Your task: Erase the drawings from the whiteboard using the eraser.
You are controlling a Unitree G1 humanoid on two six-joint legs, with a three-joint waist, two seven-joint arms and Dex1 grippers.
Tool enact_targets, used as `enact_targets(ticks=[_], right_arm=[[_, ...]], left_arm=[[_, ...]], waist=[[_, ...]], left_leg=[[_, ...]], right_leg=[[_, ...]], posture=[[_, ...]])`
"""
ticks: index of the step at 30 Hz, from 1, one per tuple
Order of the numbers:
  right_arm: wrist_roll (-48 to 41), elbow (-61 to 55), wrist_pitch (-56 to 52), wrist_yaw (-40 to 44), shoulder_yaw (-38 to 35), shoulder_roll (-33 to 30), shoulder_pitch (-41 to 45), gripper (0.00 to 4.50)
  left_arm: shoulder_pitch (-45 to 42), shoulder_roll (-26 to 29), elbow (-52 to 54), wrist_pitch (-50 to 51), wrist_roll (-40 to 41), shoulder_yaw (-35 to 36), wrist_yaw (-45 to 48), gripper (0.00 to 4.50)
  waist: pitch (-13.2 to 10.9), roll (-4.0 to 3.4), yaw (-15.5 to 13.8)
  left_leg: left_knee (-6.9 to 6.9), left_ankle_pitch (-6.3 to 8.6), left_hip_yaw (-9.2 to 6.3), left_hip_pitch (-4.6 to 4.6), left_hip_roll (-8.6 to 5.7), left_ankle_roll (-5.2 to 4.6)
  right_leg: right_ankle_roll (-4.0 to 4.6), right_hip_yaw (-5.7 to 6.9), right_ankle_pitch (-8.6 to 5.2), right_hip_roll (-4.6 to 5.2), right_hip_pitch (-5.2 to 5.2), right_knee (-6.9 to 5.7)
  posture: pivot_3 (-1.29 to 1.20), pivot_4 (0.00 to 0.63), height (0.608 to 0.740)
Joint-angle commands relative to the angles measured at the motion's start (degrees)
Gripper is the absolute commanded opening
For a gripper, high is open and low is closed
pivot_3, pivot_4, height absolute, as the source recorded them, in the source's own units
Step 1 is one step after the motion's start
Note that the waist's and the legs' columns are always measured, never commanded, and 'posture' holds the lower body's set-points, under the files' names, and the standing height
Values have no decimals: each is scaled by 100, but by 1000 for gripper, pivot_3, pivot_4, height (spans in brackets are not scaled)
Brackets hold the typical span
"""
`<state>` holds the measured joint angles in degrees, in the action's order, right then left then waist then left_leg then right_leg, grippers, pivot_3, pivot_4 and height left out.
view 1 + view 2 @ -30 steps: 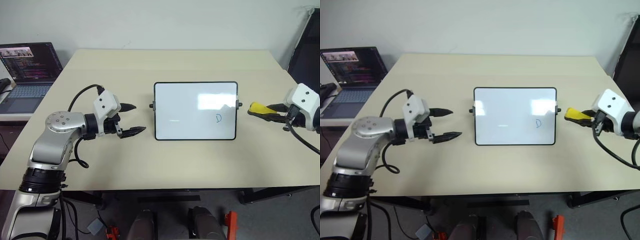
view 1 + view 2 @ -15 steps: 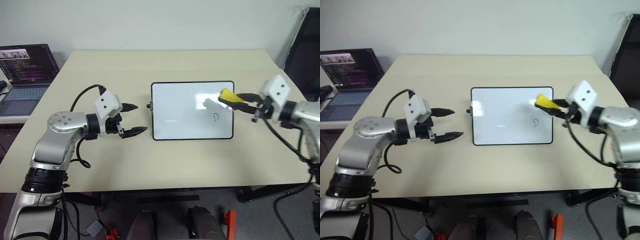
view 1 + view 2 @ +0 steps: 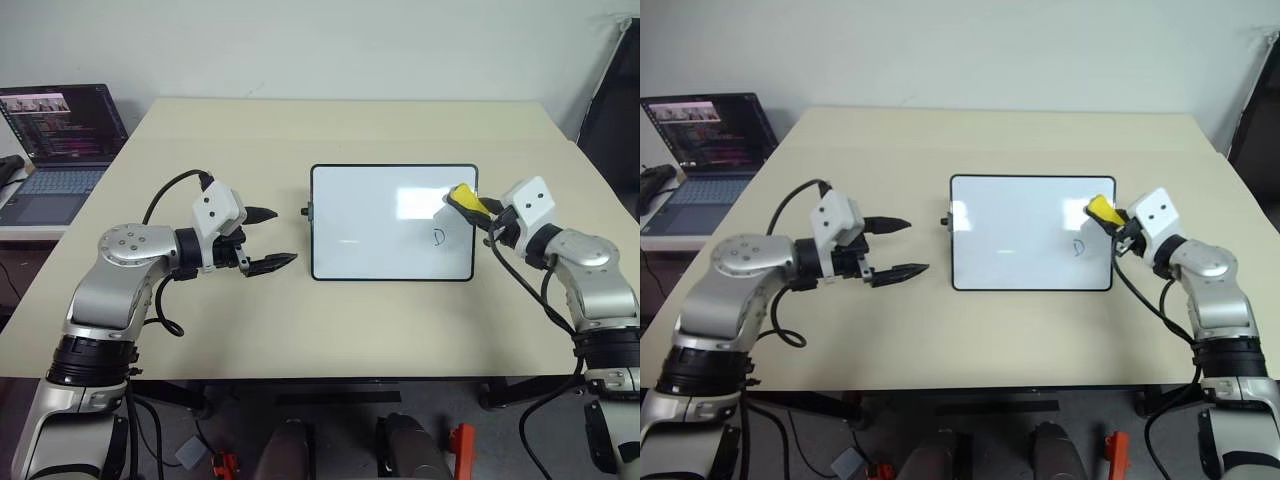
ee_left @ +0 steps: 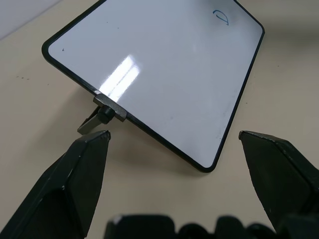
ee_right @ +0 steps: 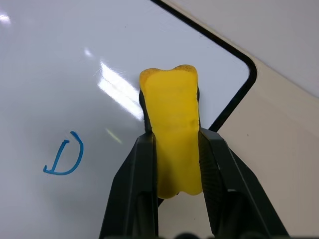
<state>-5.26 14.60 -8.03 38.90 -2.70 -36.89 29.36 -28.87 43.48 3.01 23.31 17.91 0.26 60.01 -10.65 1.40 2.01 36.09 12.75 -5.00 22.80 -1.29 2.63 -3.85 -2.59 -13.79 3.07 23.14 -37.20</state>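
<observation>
The whiteboard (image 3: 380, 225) lies mid-table, black-framed, with a small knob on each short side. One blue "D" drawing (image 3: 438, 237) sits near its right end, also clear in the right wrist view (image 5: 64, 159). My right gripper (image 3: 472, 205) is shut on the yellow eraser (image 3: 462, 196), which hangs over the board's far right corner, just beyond the D. The eraser (image 5: 172, 134) is squeezed between both black fingers. My left gripper (image 3: 265, 239) stands open, left of the board, near its left knob (image 4: 107, 110).
An open laptop (image 3: 55, 140) sits on a side desk at the far left. The beige table (image 3: 300, 320) reaches well around the board on all sides. A dark chair edge (image 3: 612, 90) shows at the far right.
My right arm swung in from the table's right side, bringing the eraser over the board's right end and lower. The left arm kept still. The view shifted slightly.
</observation>
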Motion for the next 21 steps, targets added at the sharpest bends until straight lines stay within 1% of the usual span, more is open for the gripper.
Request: enact_targets(ticks=[1, 5, 7, 8, 9, 12, 15, 18, 21], right_arm=[[135, -83, -156, 177, 353, 113, -287, 796], [163, -251, -283, 343, 638, 209, -502, 680], [220, -269, -270, 328, 739, 254, -545, 680], [219, -292, -282, 355, 786, 270, -571, 680], [217, -320, -300, 389, 828, 278, -599, 680], [206, -533, -436, 607, 1014, 246, -754, 680], [174, -744, -548, 775, 1112, 185, -912, 677], [138, -898, -613, 798, 1048, 139, -948, 673], [84, -948, -608, 636, 835, 124, -806, 673]], left_arm=[[-67, 10, 277, -5, 102, 94, -32, 4500], [-56, 10, 307, 22, 113, 87, -41, 4500], [-66, 11, 309, 29, 118, 86, -39, 4500], [-76, 11, 308, 33, 119, 85, -39, 4500], [-83, 12, 309, 37, 119, 84, -38, 4500], [-90, 28, 300, 37, 122, 89, -20, 4500], [-97, 32, 302, 43, 121, 86, -14, 4500], [-130, 29, 266, 35, 117, 76, 1, 4500], [-152, 21, 233, 21, 106, 65, 9, 4500]], waist=[[3, 5, 19], [7, 11, 95], [7, 11, 131], [7, 11, 135], [7, 11, 134], [9, 14, 132], [9, 14, 128], [9, 14, 130], [8, 14, 119]], left_leg=[[1, 0, 1, -2, 1, 0], [4, -3, 4, -24, 5, -3], [4, -3, 5, -67, 7, -4], [1, -3, 5, -103, 8, -4], [1, -3, 6, -116, 9, -4], [2, -6, 4, -122, 10, -9], [2, -6, 4, -123, 10, -9], [1, -6, 5, -119, 10, -9], [1, -6, 2, -114, 10, -9]], right_leg=[[0, -1, 0, 0, -1, 0], [3, -3, 10, -4, -21, -2], [-16, -3, -1, -6, -62, 3], [-19, -3, -4, -6, -97, 8], [-8, -4, -11, -6, -111, 9], [9, -3, -17, -6, -117, 8], [-4, -5, -8, -6, -116, 8], [-17, -6, -1, -6, -112, 9], [-17, -2, -1, -6, -110, 11]], posture=[[0, 150, 740], [0, 150, 740], [0, 150, 740], [0, 150, 740], [0, 150, 740], [0, 150, 740], [0, 150, 740], [0, 150, 740], [0, 150, 740]])
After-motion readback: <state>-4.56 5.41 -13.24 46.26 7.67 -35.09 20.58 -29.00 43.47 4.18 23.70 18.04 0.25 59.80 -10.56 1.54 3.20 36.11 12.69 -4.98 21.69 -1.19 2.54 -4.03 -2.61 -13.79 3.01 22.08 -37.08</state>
